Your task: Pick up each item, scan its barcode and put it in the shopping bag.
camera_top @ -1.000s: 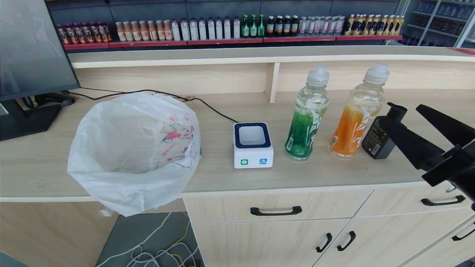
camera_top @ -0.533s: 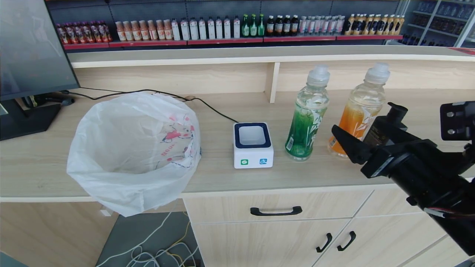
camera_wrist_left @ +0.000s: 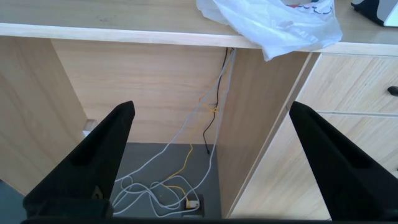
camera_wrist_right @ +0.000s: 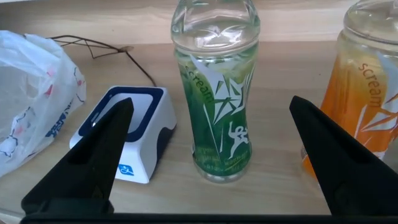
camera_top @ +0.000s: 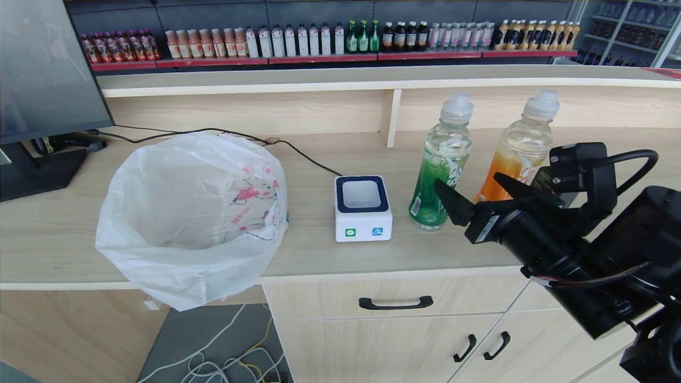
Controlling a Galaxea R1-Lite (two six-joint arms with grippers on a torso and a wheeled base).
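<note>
At the counter (camera_top: 319, 255), the right gripper (camera_top: 467, 183) is hovering wide open before the green bottle (camera_top: 440, 175), apparently starting the first pick, next needing to enclose it

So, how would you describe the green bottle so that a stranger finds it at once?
On the wooden counter, bottles stand in a row to the right of the white scanner box. The green bottle is the upright one nearest the scanner; its green contents set it apart from the orange bottle beside it.
</note>
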